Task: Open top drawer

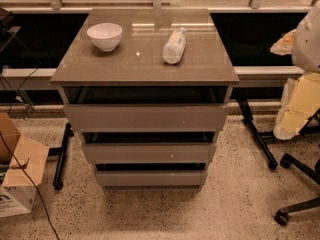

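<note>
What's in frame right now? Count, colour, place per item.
glossy grey-brown drawer cabinet: 1, grey-brown, centre of view
top drawer with flat handleless front: 1, grey-brown, just under the cabinet top, dark gap above it
lower drawer fronts: 2, grey-brown, stacked beneath the top drawer
round white bowl: 1, white, upright on the cabinet top, back left
plastic bottle: 1, whitish, lying on its side on the cabinet top, right of the bowl and apart from it
open cardboard box: 1, brown and white, floor at far left
office chair base with casters: 1, black, right edge
black stand legs: 2, black, floor on either side of the cabinet
end effector: 1, right gripper, right edge
</note>
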Motion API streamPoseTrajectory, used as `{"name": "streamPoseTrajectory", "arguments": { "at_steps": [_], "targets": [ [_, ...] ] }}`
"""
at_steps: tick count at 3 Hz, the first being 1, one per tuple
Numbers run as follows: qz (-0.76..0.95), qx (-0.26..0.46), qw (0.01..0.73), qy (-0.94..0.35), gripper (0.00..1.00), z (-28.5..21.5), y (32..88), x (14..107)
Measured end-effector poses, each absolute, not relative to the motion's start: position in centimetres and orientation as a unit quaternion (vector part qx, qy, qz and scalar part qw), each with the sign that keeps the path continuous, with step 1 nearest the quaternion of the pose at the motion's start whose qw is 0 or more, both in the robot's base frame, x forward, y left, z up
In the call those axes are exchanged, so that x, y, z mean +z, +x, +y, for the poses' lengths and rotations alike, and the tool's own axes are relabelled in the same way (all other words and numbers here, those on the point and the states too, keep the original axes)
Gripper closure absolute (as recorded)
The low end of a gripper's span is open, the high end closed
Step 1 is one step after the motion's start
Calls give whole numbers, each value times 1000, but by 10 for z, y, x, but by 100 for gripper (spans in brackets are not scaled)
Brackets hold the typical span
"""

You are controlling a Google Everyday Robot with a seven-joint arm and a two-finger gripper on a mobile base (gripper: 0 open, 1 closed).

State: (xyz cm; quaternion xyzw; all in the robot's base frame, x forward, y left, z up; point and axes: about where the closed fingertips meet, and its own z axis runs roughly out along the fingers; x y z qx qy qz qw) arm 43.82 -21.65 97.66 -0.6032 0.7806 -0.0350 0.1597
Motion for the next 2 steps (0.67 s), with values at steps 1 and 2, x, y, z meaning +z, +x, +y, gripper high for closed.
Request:
{"name": "streamPoseTrajectory", "arguments": {
  "at_steps": [1,2],
  "targets": [
    [781,-35,161,-603,0,-216,438,977],
    [781,-33,172,-600,0,-197,447,969]
  ]
}}
